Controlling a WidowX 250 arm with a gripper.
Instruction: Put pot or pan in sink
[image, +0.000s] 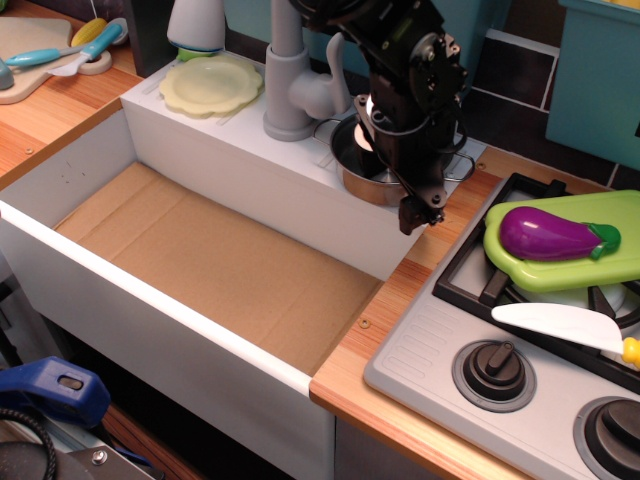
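A: Which step is judged to be in hand?

B: The grasp. The steel pot (375, 170) is seen on the white ledge behind the sink (150, 300), just beside the grey faucet (290, 80) at its 3 o'clock. The gripper (420, 205) is placed over the pot's 4 o'clock rim, one dark finger reaching down outside the wall past the ledge edge.

A: Are the fingers closed on it?

B: No, they are still open. Only one finger is made out clearly; the other shows only faintly against the black arm and the pot's interior. No lift is evident, since the pot's base appears seated on the ledge.

A: What is called for next?

B: Once the rim is pinched, a straight lift clear of the ledge lip is needed, then travel toward 8 o'clock over the brown floor of the basin and a lowering. The faucet spout must be avoided.

A: What else is obscured?

B: Much of the pot's right half and one wire handle (460, 170) are partly covered by the arm.
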